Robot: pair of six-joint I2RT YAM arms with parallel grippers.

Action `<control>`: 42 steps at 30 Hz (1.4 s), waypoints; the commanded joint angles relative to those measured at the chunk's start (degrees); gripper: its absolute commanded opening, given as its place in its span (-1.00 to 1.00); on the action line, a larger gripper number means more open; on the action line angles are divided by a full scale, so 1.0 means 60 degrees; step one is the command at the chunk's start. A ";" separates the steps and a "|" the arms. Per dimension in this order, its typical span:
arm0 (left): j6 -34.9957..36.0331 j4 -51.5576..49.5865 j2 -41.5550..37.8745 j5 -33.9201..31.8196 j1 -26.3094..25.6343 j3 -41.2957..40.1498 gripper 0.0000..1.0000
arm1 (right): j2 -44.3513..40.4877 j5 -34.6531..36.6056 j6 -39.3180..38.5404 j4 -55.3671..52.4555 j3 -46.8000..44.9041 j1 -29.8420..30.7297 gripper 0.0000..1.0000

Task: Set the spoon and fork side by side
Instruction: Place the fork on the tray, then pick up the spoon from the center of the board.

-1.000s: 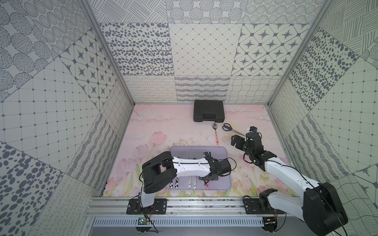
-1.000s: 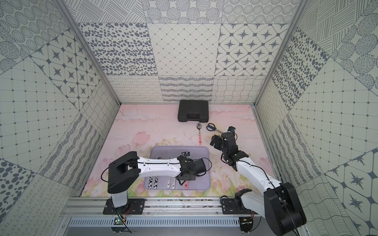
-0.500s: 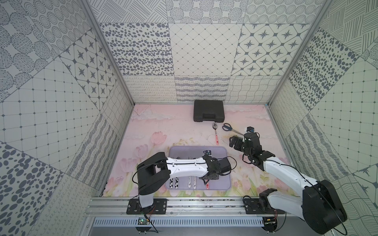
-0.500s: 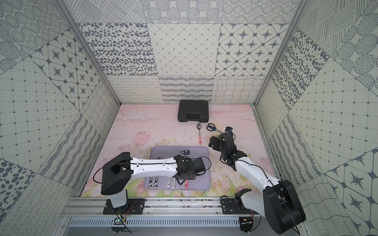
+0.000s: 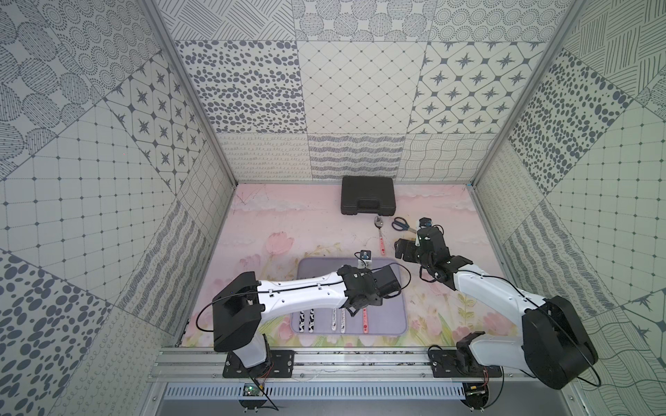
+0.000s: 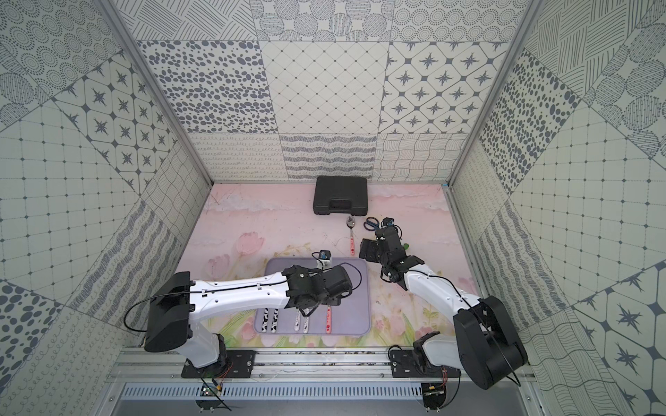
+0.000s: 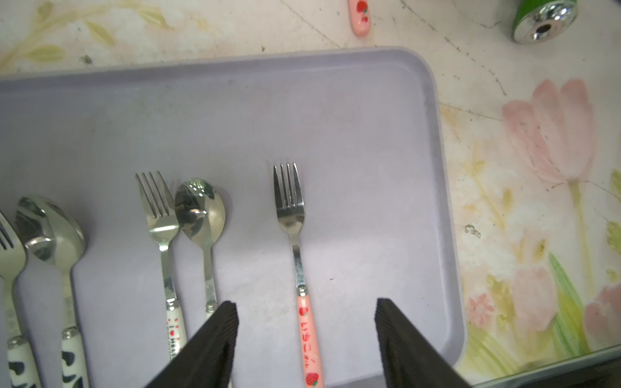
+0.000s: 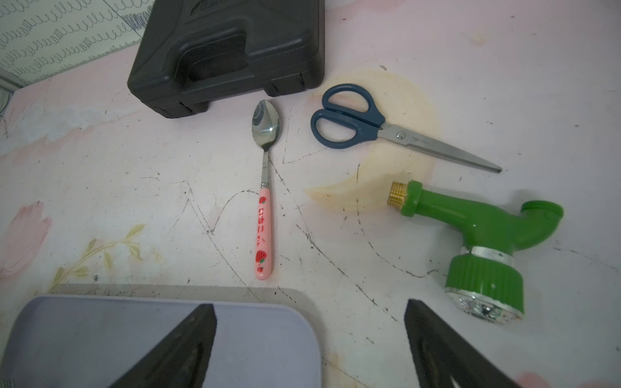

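The spoon (image 8: 265,188) lay between the black case (image 8: 228,50) and the purple tray (image 8: 268,346), scissors (image 8: 349,117) and a green nozzle (image 8: 484,235) beside it, the right gripper (image 8: 309,305) gaping empty.

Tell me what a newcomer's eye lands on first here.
First the lilac tray, with cutlery laid in fork-and-spoon pairs and one pink strawberry fork lying alone between the open jaws of the left gripper. Next its matching pink spoon, off the tray beside the black case, blue scissors and a bright green hose nozzle.
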 commanded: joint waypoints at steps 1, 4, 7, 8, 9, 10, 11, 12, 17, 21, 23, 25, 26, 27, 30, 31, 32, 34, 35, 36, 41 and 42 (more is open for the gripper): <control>0.1646 0.0555 -0.0870 -0.0437 0.0761 -0.0584 0.64 | 0.0440 0.0078 -0.0521 -0.0142 0.0528 0.0103 0.82; 0.2178 0.1064 -0.1494 -0.0224 0.1350 -0.1095 0.86 | 0.1000 0.0108 -0.0643 -0.0314 0.0901 0.0142 0.81; 0.2607 0.1639 -0.2195 -0.0006 0.1866 -0.1724 0.99 | 0.1688 0.0093 -0.0786 -0.0404 0.1324 0.0204 0.80; 0.2676 0.1827 -0.2411 0.0058 0.2038 -0.1927 0.99 | 0.1904 0.0132 -0.0833 -0.0482 0.1498 0.0208 0.80; 0.2721 0.2029 -0.2683 0.0155 0.2250 -0.2167 0.99 | 0.2147 0.0187 -0.0908 -0.0581 0.1717 0.0238 0.79; 0.2791 0.2201 -0.2936 0.0271 0.2470 -0.2414 0.99 | 0.2380 0.0188 -0.0982 -0.0694 0.1947 0.0267 0.78; 0.2853 0.2251 -0.3159 0.0365 0.2667 -0.2610 0.99 | 0.2572 0.0182 -0.1046 -0.0783 0.2134 0.0284 0.78; 0.2897 0.2501 -0.3400 0.0429 0.2879 -0.2825 0.99 | 0.2814 0.0181 -0.1100 -0.0908 0.2376 0.0287 0.76; 0.3195 0.2794 -0.4158 0.0483 0.3725 -0.3521 0.99 | 0.3921 0.0124 -0.1363 -0.1713 0.3637 0.0428 0.70; 0.3388 0.3131 -0.4463 0.0819 0.4375 -0.3999 0.99 | 0.4746 0.0140 -0.1598 -0.2476 0.4646 0.0529 0.58; 0.3467 0.3181 -0.4511 0.1133 0.4698 -0.4152 0.99 | 0.5093 0.0127 -0.1662 -0.2817 0.5065 0.0535 0.51; 0.3471 0.3176 -0.4570 0.1309 0.4918 -0.4321 0.99 | 0.5403 0.0116 -0.1690 -0.3117 0.5433 0.0562 0.43; 0.3458 0.3178 -0.4596 0.1376 0.4991 -0.4386 0.99 | 0.5532 0.0095 -0.1691 -0.3274 0.5589 0.0565 0.39; 0.3457 0.3178 -0.4636 0.1466 0.5064 -0.4470 0.99 | 0.5691 0.0080 -0.1706 -0.3464 0.5793 0.0565 0.35; 0.3499 0.3157 -0.4659 0.1603 0.5227 -0.4669 0.99 | 0.6130 -0.0019 -0.1734 -0.3903 0.6269 0.0562 0.24; 0.3519 0.3198 -0.4633 0.1599 0.5259 -0.4724 0.99 | 0.6233 -0.0036 -0.1735 -0.3992 0.6382 0.0566 0.21; 0.3517 0.3252 -0.4611 0.1635 0.5295 -0.4784 0.99 | 0.6373 -0.0038 -0.1735 -0.4072 0.6533 0.0567 0.18; 0.3540 0.3355 -0.4481 0.1748 0.5370 -0.4818 0.99 | 0.6595 -0.0046 -0.1721 -0.4228 0.6780 0.0572 0.10; 0.3573 0.3399 -0.4414 0.1782 0.5405 -0.4818 0.99 | 0.6696 -0.0042 -0.1693 -0.4290 0.6889 0.0575 0.07; 0.3588 0.3438 -0.4329 0.1804 0.5443 -0.4806 0.99 | 0.6799 -0.0055 -0.1666 -0.4351 0.7006 0.0579 0.04; 0.3574 0.3550 -0.4110 0.2073 0.5566 -0.4830 0.99 | 0.7254 0.0020 -0.1618 -0.4754 0.7522 0.0613 -0.07; 0.3574 0.3569 -0.4099 0.2096 0.5569 -0.4818 0.99 | 0.7327 0.0036 -0.1611 -0.4815 0.7609 0.0624 -0.10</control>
